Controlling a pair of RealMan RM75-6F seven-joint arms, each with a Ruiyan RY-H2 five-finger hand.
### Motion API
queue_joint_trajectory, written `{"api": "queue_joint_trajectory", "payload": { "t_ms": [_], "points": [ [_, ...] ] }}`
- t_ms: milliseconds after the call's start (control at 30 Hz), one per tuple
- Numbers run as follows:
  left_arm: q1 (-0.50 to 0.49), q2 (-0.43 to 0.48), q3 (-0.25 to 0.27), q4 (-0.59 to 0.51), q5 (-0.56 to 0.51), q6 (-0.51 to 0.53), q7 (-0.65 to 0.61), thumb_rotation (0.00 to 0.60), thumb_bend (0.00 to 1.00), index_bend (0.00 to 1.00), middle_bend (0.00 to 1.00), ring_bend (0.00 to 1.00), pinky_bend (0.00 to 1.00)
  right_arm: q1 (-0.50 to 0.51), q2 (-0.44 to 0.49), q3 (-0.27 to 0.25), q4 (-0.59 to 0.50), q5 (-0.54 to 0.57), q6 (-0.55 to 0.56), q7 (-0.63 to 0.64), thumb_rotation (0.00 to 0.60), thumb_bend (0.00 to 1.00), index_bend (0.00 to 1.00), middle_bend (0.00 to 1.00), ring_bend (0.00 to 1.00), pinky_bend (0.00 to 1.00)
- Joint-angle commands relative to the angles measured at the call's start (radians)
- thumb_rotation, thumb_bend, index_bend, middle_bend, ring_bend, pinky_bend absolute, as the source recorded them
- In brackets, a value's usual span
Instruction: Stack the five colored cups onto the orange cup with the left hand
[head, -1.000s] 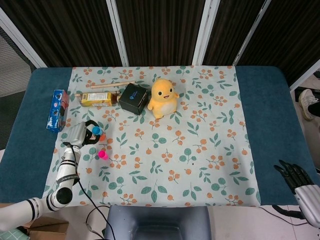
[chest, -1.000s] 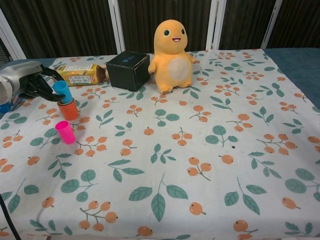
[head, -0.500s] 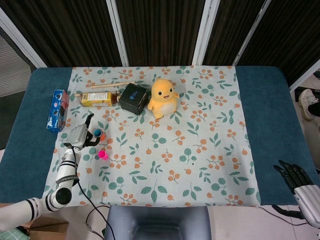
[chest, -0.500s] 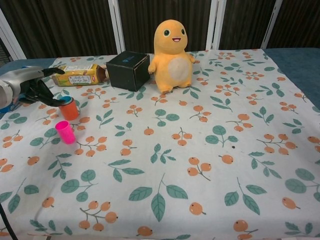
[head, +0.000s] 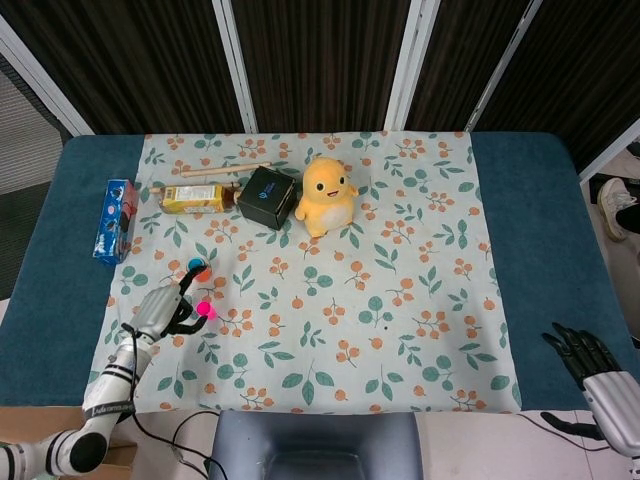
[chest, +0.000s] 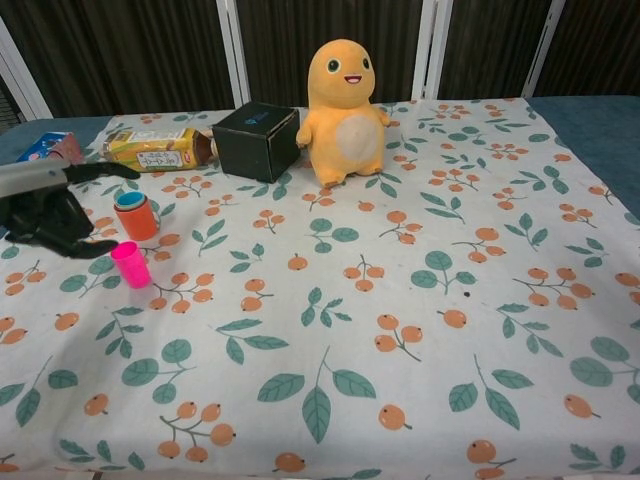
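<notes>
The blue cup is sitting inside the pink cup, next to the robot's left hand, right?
Not quite. The chest view shows the blue cup sitting inside the orange cup. The pink cup stands by itself, next to the left hand.

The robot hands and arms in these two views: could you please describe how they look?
The left robot hand has a silver-grey back and black fingers. Its arm is white and grey with dark joint bands, and a thin black cable trails beside it. The right robot hand, seen only in the head view, has black fingers on a light grey body.
</notes>
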Motion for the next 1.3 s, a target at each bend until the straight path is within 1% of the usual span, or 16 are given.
{"api": "queue_joint_trajectory", "payload": {
  "t_ms": [33, 100, 200, 367, 600, 1067, 1300],
  "points": [
    [0.038, -0.006, 0.053, 0.019, 0.071, 0.003, -0.037, 0.6, 0.34, 0.12, 1.0, 1.0, 1.0, 0.0, -0.002, -0.004, -0.004, -0.006, -0.003, -0.006, 0.6, 0.12, 0.0, 0.0, 0.0, 0.0],
    [0.04, -0.033, 0.062, 0.048, 0.08, -0.002, -0.048, 0.6, 0.34, 0.13, 1.0, 1.0, 1.0, -0.001, -0.001, -0.006, -0.003, -0.01, 0.001, -0.003, 0.6, 0.12, 0.0, 0.0, 0.0, 0.0],
    [0.04, -0.07, 0.063, 0.093, 0.088, 0.0, -0.056, 0.6, 0.34, 0.15, 1.0, 1.0, 1.0, -0.002, 0.003, -0.003, -0.002, -0.006, 0.009, 0.012, 0.6, 0.12, 0.0, 0.0, 0.0, 0.0],
    [0.033, -0.117, 0.047, 0.153, 0.078, -0.005, -0.073, 0.6, 0.34, 0.17, 1.0, 1.0, 1.0, 0.001, 0.006, -0.003, 0.001, -0.004, 0.006, 0.021, 0.6, 0.12, 0.0, 0.0, 0.0, 0.0],
    [0.022, -0.129, 0.023, 0.186, 0.037, -0.05, -0.111, 0.6, 0.34, 0.26, 1.0, 1.0, 1.0, -0.001, 0.007, 0.001, 0.002, 0.002, 0.011, 0.028, 0.6, 0.12, 0.0, 0.0, 0.0, 0.0],
    [0.015, -0.174, -0.011, 0.243, 0.009, -0.061, -0.149, 0.6, 0.34, 0.37, 1.0, 1.0, 1.0, 0.0, 0.005, 0.001, 0.001, 0.003, 0.008, 0.022, 0.6, 0.12, 0.0, 0.0, 0.0, 0.0],
    [0.01, -0.197, -0.021, 0.267, -0.002, -0.065, -0.151, 0.6, 0.34, 0.41, 1.0, 1.0, 1.0, 0.001, 0.006, 0.001, 0.002, 0.005, 0.007, 0.023, 0.6, 0.12, 0.0, 0.0, 0.0, 0.0]
  ]
}}
